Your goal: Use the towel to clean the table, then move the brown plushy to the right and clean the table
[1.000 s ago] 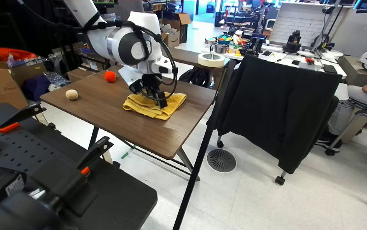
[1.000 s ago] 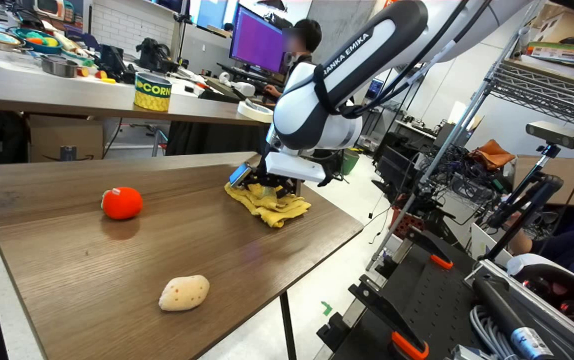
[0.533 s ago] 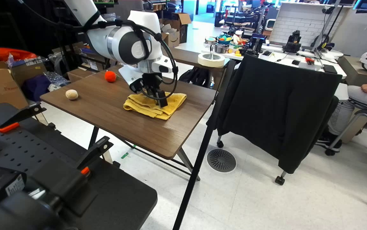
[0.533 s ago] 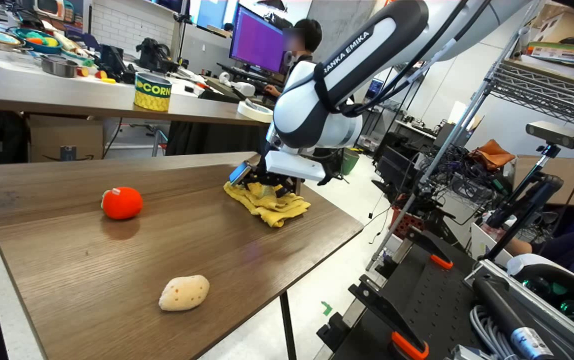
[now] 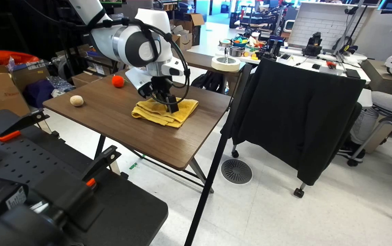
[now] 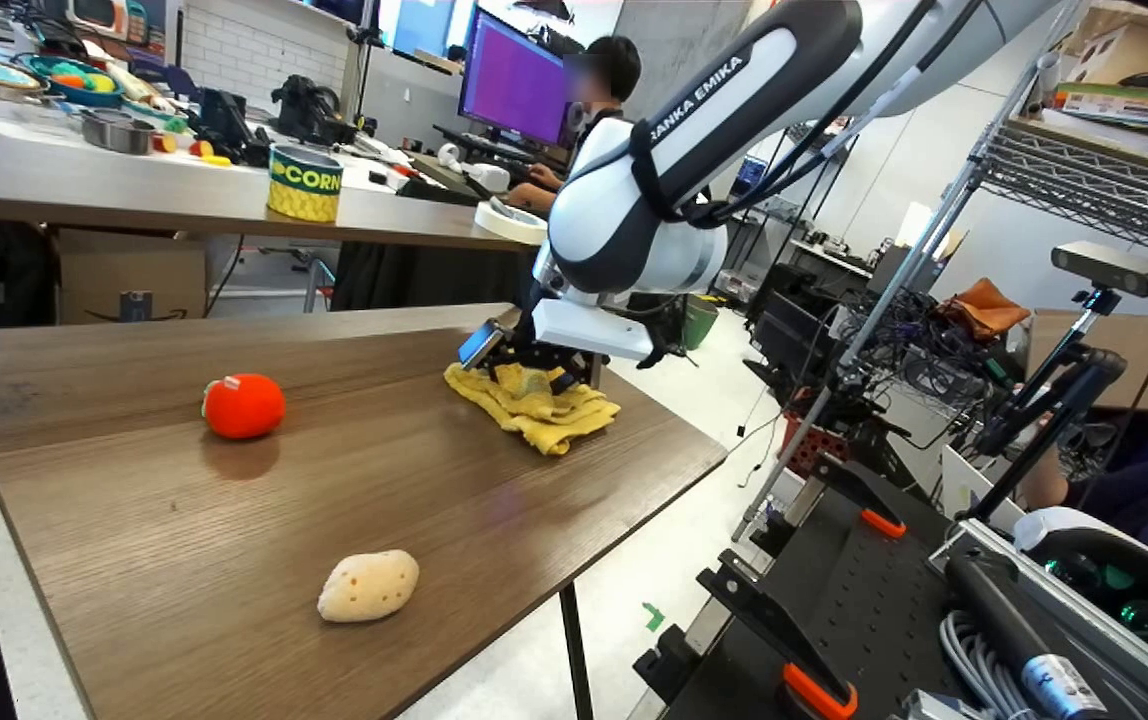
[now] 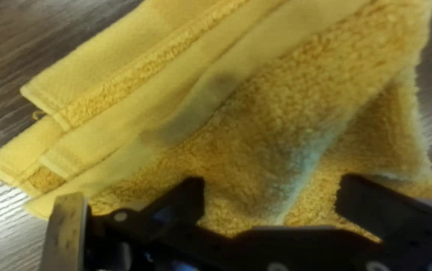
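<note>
Wrist view: towel (image 7: 246, 124) is framed right under the end effector (image 7: 270, 192); jaws are spread wide, and no grip on the cloth is seen. Whether the cloth is touched cannot be told. In both exterior views the towel is laid folded, slightly rumpled, on the surface (image 5: 114, 119); the brown plushy (image 6: 369, 586) is set well apart from it, near an edge, and the red-orange ball (image 6: 244, 406) is placed well apart too.

Handling, as judged: the towel is expected to be light, limp, grippy and hard to damage. Stiffness can't be counted on, so a single layer could be peeled off and the folds undone. Hold is best taken mid-cloth, with several layers gathered and pinched deep; the loose hemmed edges are better avoided. The plushy is expected to be light and squashy, best gripped across its narrow middle; little force should be needed.

Text: "RANKA EMIKA" is read on the arm (image 6: 724, 110) in an exterior view; a leading letter is likely hidden by the black strap (image 6: 644, 170). "CORN" is printed on the yellow can (image 6: 304, 185). Lettering on a cardboard box (image 5: 1, 102) is too faint to be read.
</note>
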